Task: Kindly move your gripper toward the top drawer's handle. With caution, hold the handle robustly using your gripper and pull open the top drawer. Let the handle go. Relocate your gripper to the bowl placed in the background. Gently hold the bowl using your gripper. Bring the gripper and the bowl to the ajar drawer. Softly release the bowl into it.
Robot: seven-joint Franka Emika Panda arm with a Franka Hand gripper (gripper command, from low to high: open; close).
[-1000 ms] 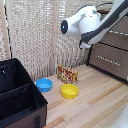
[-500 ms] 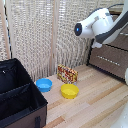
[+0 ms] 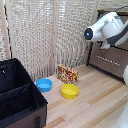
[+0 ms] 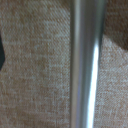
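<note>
The handle [image 4: 86, 65] fills the wrist view, close against the drawer [image 4: 35, 75] front. The tool is spread, not pinching. Centre the bar between the fingers, then clamp firmly before pulling straight out.

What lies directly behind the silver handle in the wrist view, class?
Behind the handle lies the grey-brown woven front of the top drawer. The bar covers a strip of that front, and the drawer's inside cannot be seen from here.

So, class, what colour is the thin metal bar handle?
Silver, against grey-brown woven fabric; the thin metal bar handle shows best in the wrist view.
</note>
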